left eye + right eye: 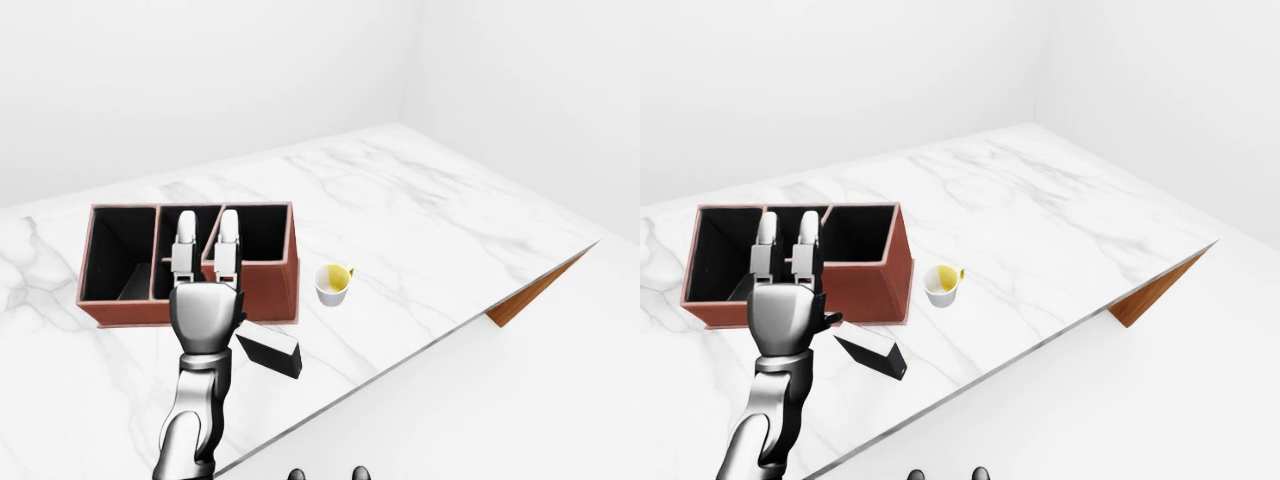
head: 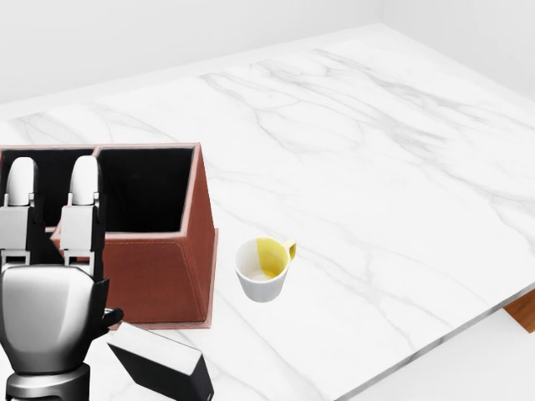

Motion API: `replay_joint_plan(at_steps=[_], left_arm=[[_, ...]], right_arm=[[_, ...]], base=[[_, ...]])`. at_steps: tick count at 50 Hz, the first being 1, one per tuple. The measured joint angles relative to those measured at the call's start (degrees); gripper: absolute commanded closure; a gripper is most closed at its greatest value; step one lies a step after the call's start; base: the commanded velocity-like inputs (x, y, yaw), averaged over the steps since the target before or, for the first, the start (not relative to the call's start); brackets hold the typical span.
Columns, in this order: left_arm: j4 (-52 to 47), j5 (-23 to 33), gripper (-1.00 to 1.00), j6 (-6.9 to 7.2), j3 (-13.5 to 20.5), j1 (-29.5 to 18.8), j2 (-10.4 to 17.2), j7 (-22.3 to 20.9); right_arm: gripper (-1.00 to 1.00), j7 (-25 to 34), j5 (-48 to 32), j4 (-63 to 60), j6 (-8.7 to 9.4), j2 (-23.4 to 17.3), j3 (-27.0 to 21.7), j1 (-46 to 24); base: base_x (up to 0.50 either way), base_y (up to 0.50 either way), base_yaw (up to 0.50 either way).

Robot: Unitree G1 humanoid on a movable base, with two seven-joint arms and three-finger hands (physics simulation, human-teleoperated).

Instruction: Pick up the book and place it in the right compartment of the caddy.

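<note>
The left hand (image 1: 205, 318), fingers (image 1: 228, 245) spread straight, hovers just left of the book (image 1: 268, 353), whose long axis runs left-right near the caddy (image 1: 285, 262).

head view close, looking down; eye views wider, sharing caddy (image 1: 190, 265)

A small white ceramic cup with a yellow inside and handle (image 2: 264, 268) stands upright on a white marble tabletop (image 2: 376, 167).

Bright, even light is washing over the white marble desk (image 1: 420, 220); shadows are staying faint, everything is rendering sharp, without glare, blur or edge distortion.
</note>
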Motion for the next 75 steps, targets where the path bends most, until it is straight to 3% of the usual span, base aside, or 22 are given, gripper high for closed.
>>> replay_joint_plan(at_steps=[8,25,55,75], left_arm=[[3.3,-2.1,-1.0,0.0,-0.16,-0.94,0.9,0.0],[3.9,-0.41,-1.0,0.0,-0.29,-0.73,1.18,0.0],[4.3,-0.25,-1.0,0.0,-0.15,-0.9,1.43,0.0],[-6.32,-2.49,-1.0,0.0,2.51,4.58,0.43,0.0]], right_arm=[[-1.0,0.23,0.31,-0.29,0.0,0.09,-0.18,0.04],[-1.0,2.08,1.22,-0.71,0.0,0.57,-0.25,0.36],[-1.0,3.92,1.14,-0.73,0.0,0.94,-0.1,0.45],[-1.0,4.65,1.06,-1.11,0.0,1.53,0.08,0.53]], base=[[0.0,0.0,0.0],[0.0,0.0,0.0],[0.22,-0.1,0.0],[0.0,0.0,0.0]])
